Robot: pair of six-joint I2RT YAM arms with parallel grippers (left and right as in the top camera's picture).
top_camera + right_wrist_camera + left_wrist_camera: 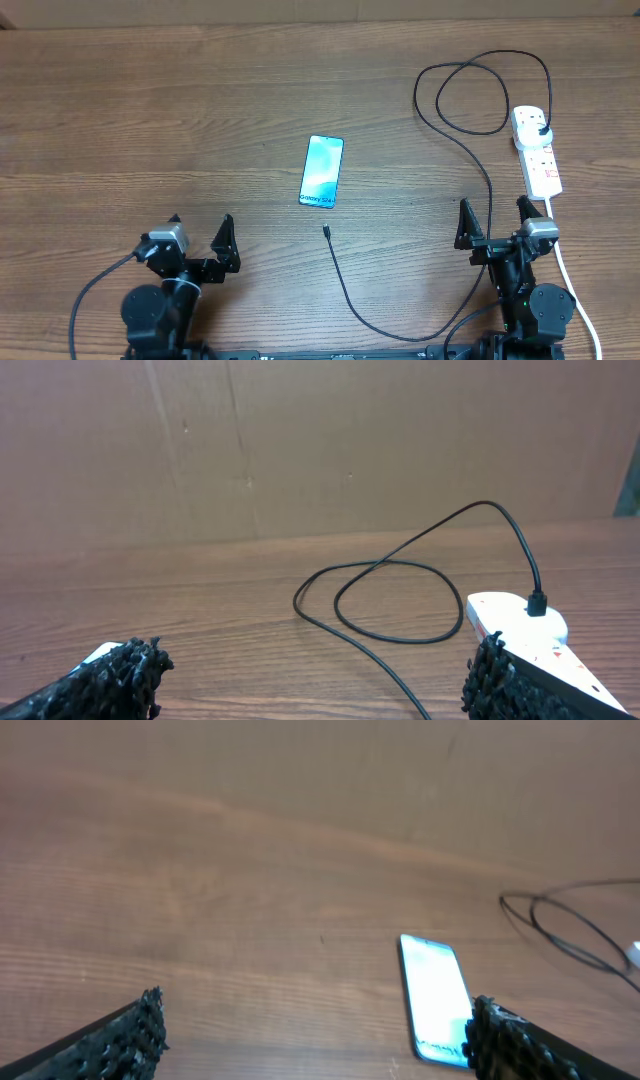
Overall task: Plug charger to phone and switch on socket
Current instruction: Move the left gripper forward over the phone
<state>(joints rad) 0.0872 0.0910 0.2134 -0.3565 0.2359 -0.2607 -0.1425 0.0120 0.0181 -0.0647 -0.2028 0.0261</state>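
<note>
The phone [322, 171] lies flat in the middle of the table, its cyan screen lit; the left wrist view has it at the lower right [434, 990]. The charger [470, 140] is a thin black cable that loops from its plug in the white socket [537, 150] round to a free connector tip [327, 232] just below the phone. My left gripper [200, 240] stands open at the near left, nothing between its fingers [130, 1035]. My right gripper [494, 222] is open too, near the socket's lower end [520, 630], with the cable [400, 605] running between its fingers.
A thick white cord [575, 290] leaves the socket and runs down past my right arm to the table's front edge. A brown cardboard wall [300, 440] stands behind the table. Bare wood lies left of the phone.
</note>
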